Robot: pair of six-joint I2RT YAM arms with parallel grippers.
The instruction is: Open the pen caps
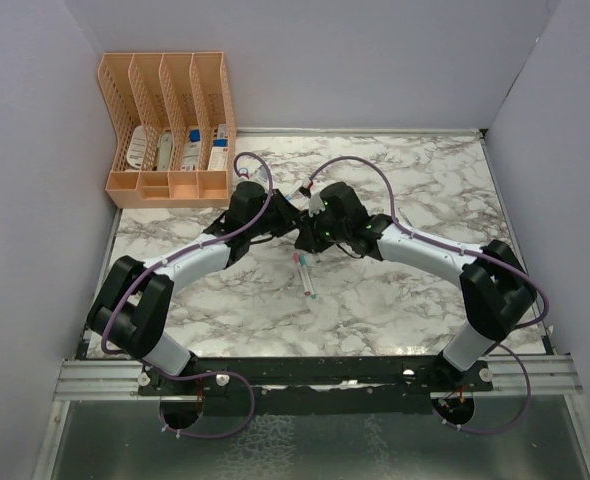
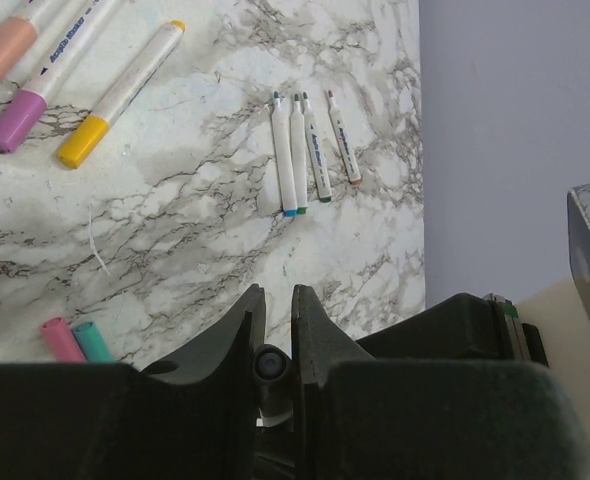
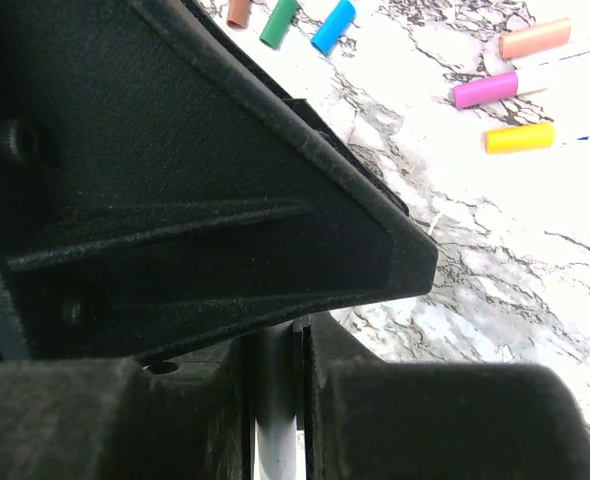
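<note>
1. Two sets of black fingers meet above the middle of the marbled tabletop (image 1: 405,300). The right fingers (image 3: 375,410) are clamped on a thin white pen barrel (image 3: 275,410). The left fingers (image 2: 243,330) are drawn almost together around a small dark round end (image 2: 269,362); whether that is a cap cannot be told.
2. Of the small cylindrical plastic pen caps, the peach cap (image 2: 5,48), magenta cap (image 2: 15,122) and yellow cap (image 2: 83,142) sit on their pens, side by side on the tabletop. The pink cap (image 2: 60,340) and teal cap (image 2: 93,342) sit on their pens, touching, just beside the left fingers. The brown cap (image 3: 238,12), green cap (image 3: 278,20) and blue cap (image 3: 332,25) lie loose in a row.
3. Slip: the barrel is slim and smooth, so an off-axis pull would likely slide or twist it in the right fingers instead of freeing a cap.
4. Sudden release: a cap that pops off at once could jerk the arms apart. That could scatter the loose caps, which roll, or knock the four uncapped white barrels (image 2: 284,160) near the tabletop's wall edge.
5. Collision: the left arm's black housing (image 3: 175,200) fills the right wrist view and hides the join, so a misalignment might go unnoticed.
</note>
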